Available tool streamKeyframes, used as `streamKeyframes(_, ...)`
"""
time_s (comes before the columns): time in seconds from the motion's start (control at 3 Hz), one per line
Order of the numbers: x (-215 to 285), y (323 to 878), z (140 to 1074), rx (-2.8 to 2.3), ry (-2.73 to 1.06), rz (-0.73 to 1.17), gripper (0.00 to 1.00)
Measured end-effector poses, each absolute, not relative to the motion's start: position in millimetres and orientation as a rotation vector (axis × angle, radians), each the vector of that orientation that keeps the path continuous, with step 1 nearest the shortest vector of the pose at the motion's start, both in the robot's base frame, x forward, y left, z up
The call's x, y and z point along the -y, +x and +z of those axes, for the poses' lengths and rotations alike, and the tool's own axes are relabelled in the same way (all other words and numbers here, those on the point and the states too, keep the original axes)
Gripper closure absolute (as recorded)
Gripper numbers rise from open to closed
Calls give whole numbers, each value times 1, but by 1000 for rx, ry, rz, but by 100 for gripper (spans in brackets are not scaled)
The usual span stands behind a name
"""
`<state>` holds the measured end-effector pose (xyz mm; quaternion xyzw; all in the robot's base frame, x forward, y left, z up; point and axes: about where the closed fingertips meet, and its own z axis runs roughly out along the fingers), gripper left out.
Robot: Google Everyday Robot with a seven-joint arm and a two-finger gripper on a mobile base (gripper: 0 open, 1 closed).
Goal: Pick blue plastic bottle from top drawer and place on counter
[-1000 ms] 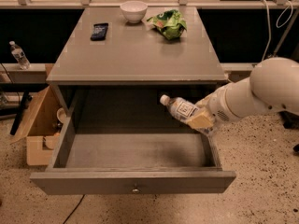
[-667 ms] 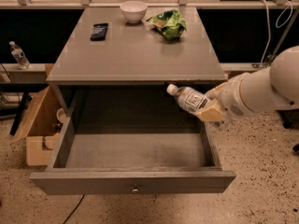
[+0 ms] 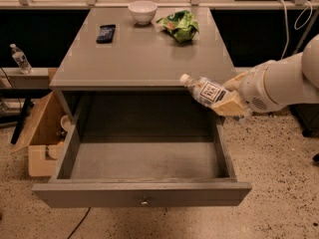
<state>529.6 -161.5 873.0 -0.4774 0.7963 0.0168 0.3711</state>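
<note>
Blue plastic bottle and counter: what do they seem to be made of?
The counter: smooth grey, slightly glossy with soft reflections; probably laminate or painted board, cannot tell which. The blue plastic bottle, held in the gripper by the counter's near right corner: thin clear plastic, see-through body, white cap, paper-like label.

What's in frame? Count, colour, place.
flat counter: 1, grey, cabinet top
wide shallow top drawer: 1, grey, open under counter
small clear plastic bottle: 1, bluish, in gripper by counter's front right
round bowl: 1, white, counter rear
crumpled bag: 1, green, counter rear right
flat device: 1, black, counter rear left
upright clear bottle: 1, clear, far left
cardboard box: 1, tan, left of drawer
gripper: 1, tan, shut on bottle, right of drawer
robot arm: 1, white, right edge
</note>
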Motion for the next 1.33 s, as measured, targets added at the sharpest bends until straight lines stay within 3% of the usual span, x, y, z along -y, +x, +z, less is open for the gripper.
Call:
streamKeyframes(0.33, 151, 555, 885, -2002, -1238, 104, 100)
streamKeyframes(1.0, 106, 674, 895, -1971, -1189, 272, 100)
streamKeyframes(1.33, 95, 704, 888, -2002, -1153, 288, 100)
